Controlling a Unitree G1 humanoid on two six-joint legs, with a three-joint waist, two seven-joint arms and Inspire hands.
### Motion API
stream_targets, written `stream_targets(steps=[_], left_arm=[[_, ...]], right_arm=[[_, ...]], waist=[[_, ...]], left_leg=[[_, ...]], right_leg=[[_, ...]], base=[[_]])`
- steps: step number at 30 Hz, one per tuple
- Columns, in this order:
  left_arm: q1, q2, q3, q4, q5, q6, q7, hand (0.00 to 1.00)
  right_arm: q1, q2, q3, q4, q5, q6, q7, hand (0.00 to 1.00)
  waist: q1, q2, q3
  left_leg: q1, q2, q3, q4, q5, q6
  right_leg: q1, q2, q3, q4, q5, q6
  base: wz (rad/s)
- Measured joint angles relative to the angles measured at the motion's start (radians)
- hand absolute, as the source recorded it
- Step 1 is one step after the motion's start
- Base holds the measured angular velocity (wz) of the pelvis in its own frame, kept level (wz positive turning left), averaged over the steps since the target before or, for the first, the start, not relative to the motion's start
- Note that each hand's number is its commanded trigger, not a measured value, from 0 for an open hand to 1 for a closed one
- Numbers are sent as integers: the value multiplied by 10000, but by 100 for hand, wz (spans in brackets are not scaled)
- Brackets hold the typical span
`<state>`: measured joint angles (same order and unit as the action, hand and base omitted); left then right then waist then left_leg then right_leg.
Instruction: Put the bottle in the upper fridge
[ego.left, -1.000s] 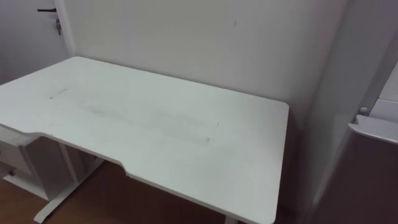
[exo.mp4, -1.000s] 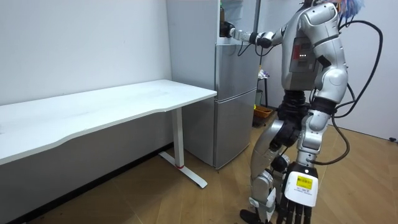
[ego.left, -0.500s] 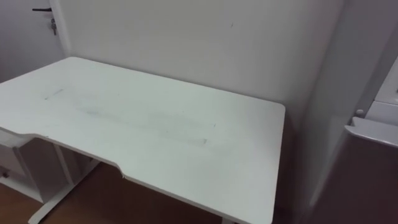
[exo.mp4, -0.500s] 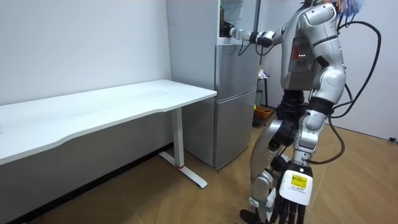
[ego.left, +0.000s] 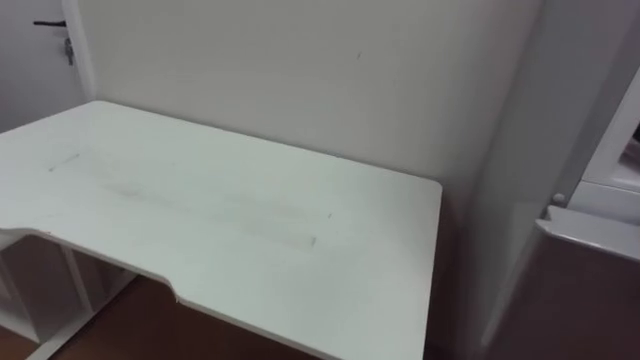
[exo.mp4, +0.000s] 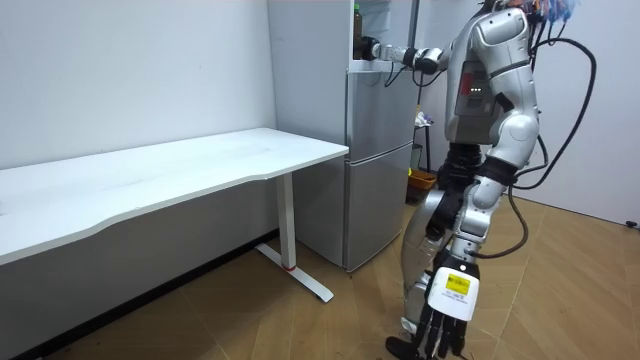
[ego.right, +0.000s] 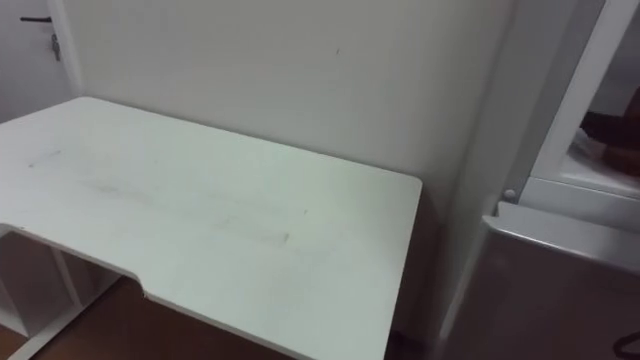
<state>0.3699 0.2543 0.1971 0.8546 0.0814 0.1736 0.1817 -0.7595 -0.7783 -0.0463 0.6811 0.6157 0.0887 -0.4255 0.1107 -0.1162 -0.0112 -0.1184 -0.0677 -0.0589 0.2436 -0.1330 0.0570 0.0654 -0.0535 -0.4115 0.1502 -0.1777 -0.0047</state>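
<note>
The robot stands upright on the wooden floor (exo.mp4: 300, 320) in front of the grey fridge (exo.mp4: 378, 170), at the room view's right, just past the end of the white counter (exo.mp4: 170, 175). Its right arm is stretched out about level towards the open upper fridge compartment (exo.mp4: 380, 25), and the right hand (exo.mp4: 372, 49) sits at that compartment's front edge. A small dark shape at the hand's tip looks like the bottle (exo.mp4: 358, 46) (too small to be sure). Whether the hand is clamped on it cannot be told. The left hand (exo.mp4: 445, 312) hangs low beside the knee, its fingers loose and straight, pointing at the floor. Seen from the head, the counter runs along a pale wall (ego.left: 300, 70), with the fridge's side just beside its right end.
</note>
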Motion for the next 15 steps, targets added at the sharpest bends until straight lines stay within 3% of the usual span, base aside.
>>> stream_targets(steps=[2,7,12,15], left_arm=[[-3,-56,-2,74,-1,21,9,0],[-55,-116,-5,85,-1,32,14,0],[71,-130,-2,169,5,32,-20,0],[149,-127,25,258,10,31,-168,0]], right_arm=[[711,0,-220,-824,108,8,15,0],[1494,1,-375,-1897,100,155,331,0],[2364,1,-734,-3060,68,360,319,0],[2423,1,-766,-3176,76,389,234,0]], waist=[[-157,20,8],[-351,123,49],[-553,247,-2],[-551,236,1]], left_leg=[[224,7,9,-117,-8,7],[424,76,229,-241,-36,2],[533,104,433,-262,-35,10],[625,146,603,-322,-37,12]], right_leg=[[175,-5,8,5,14,24],[257,13,299,23,14,25],[249,9,678,60,12,24],[250,15,919,97,12,22]], base=[[0],[-13],[-17],[-25]])
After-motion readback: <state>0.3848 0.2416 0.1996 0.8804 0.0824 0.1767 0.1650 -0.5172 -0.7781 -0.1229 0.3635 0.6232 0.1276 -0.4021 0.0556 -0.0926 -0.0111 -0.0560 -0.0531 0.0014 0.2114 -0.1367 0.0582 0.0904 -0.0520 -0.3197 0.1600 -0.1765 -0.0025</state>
